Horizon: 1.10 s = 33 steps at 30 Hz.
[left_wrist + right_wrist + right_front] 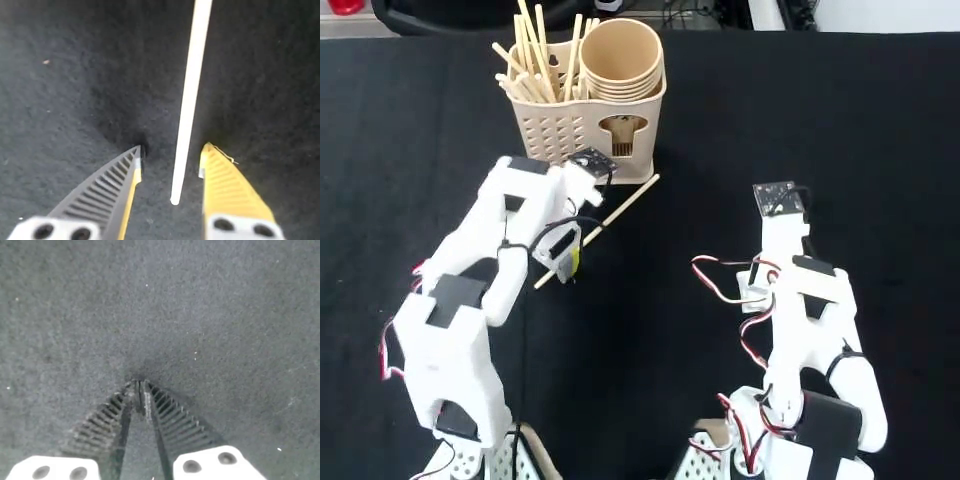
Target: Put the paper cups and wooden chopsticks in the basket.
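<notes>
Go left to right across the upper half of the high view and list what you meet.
Wooden chopsticks standing in the basket → stacked paper cups in its other compartment → right arm's end effector. The left arm and the loose chopstick overlap these, so both are left out.

Tan paper cups (622, 55) sit in the beige plastic basket (560, 135), with a loose wooden chopstick (625, 207) lying just in front.
</notes>
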Motion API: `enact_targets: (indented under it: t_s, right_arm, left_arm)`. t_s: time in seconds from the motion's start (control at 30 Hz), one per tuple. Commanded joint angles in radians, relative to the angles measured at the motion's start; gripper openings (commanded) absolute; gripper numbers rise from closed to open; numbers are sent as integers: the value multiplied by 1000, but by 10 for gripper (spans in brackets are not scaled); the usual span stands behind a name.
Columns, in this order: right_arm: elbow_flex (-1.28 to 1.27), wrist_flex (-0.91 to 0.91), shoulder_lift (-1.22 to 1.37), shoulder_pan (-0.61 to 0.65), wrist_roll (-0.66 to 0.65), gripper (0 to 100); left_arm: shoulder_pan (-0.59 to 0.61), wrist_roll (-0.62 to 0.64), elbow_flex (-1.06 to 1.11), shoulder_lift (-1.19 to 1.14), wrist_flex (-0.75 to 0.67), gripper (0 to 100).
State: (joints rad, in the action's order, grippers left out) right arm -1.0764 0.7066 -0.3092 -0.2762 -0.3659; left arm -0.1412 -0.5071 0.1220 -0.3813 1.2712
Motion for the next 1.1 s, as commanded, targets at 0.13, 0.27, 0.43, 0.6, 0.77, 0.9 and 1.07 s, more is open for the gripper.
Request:
enact_targets:
  t_s: [0.13, 0.27, 0.43, 0.6, 0.77, 0.9, 1.07]
  right_arm:
    - [25, -15, 1, 18, 2, 13]
    - [25, -15, 1, 18, 2, 13]
    - [25, -15, 1, 18, 2, 13]
    - [25, -17, 1, 18, 0, 13]
    - [25, -17, 1, 18, 0, 13]
    - [25, -17, 1, 18, 0, 13]
    - [25, -17, 1, 18, 0, 13]
  left_arm:
    - [-4, -8, -73, -25, 71, 29]
    - [-1, -38, -82, -15, 163, 28]
    - [25, -167, -4, 28, 267, 29]
    - [143, -400, 182, 150, 269, 29]
    - [352, -710, 372, 308, 250, 30]
    - [499, -887, 437, 408, 221, 52]
    - [533, -870, 501, 439, 118, 166]
